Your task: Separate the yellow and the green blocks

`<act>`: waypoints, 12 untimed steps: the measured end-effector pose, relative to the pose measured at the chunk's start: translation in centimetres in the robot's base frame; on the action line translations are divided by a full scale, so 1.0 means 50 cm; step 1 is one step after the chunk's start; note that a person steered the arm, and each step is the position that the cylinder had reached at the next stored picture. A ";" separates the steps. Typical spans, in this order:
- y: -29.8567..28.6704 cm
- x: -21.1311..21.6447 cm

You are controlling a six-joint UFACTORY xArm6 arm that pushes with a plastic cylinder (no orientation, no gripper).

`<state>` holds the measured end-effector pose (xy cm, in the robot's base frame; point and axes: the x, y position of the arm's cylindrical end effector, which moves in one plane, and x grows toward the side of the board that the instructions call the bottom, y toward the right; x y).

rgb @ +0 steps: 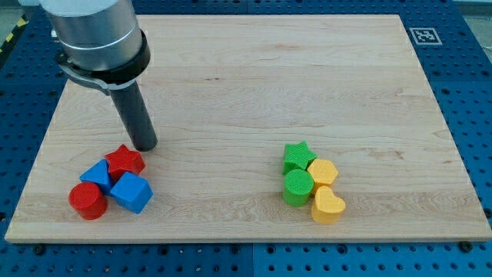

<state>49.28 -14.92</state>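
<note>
1. at the view's left, my tip (144, 146) rests on the wooden board (254, 69) just above the red star (124, 161); it is a bare rod, so no jaws open or close
2. beside it, unrelated to the task: two red blocks, two blue blocks (131, 192)
3. well apart, at the view's right: green star (297, 156) and green cylinder (297, 187) touch two yellow blocks (323, 172), (328, 205); this tight cluster is what needs splitting

Counter (246, 69): pale wood, fine grain. Surround (469, 92): blue, perforated. Left cluster: red star (124, 161), red cylinder (87, 200), two blue blocks (131, 192). Right cluster: green star (297, 156), green cylinder (297, 187), two yellow blocks (328, 205). Rod dark grey, my tip (144, 146) likewise.
</note>
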 end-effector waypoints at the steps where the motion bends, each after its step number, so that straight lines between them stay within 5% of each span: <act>1: 0.010 0.000; 3: 0.116 0.026; 6: 0.218 0.253; 12: 0.365 0.196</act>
<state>59.08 3.31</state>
